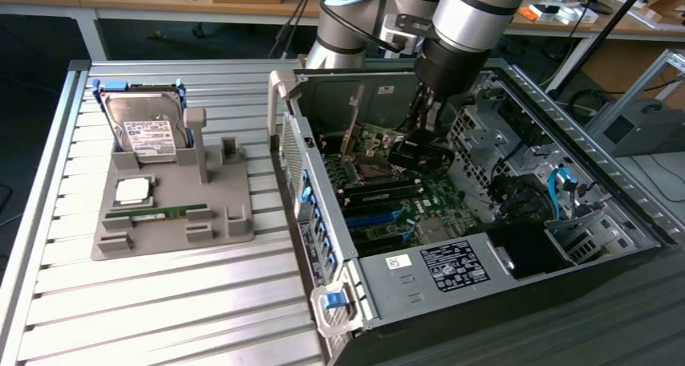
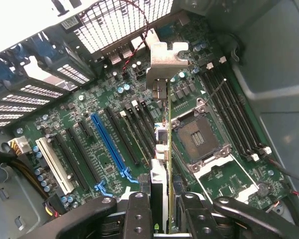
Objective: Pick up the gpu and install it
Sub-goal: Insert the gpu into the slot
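Gpu (image 2: 162,74) edge-on in hand (image 2: 165,201); motherboard (image 2: 89,117) beneath

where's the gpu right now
Wrist view: the gpu stands edge-on in the end effector, over the motherboard beside the empty processor socket.

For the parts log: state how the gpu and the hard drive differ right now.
The gpu is clamped in the gripper inside the open case, over the motherboard; the hard drive leans in the gray holder outside it. The gpu is a thin card with a silver end bracket; the hard drive is a thicker silver block with a white label. Both are flat and rectangular.
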`<state>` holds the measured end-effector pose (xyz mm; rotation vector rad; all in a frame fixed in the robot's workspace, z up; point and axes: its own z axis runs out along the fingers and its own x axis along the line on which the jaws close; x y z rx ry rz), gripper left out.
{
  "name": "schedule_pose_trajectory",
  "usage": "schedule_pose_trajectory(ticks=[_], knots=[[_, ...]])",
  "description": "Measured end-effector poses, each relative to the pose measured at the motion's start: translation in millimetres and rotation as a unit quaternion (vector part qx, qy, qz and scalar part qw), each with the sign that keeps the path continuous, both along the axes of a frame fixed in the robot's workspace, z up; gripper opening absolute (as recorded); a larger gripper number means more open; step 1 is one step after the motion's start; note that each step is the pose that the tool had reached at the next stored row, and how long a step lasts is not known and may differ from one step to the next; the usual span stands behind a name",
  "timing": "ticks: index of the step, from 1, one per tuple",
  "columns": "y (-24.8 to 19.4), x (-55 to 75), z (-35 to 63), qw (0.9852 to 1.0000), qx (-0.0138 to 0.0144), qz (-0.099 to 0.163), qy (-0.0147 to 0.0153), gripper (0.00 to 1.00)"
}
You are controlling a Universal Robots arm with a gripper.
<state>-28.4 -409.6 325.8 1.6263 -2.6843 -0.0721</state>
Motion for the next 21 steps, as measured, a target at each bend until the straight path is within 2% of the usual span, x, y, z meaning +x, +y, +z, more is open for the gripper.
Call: schedule_pose_trajectory(ticks=[21], knots=[[0.0, 0.0, -0.2, 0.9997, 0.0, 0.023, 0.0, 0.27]])
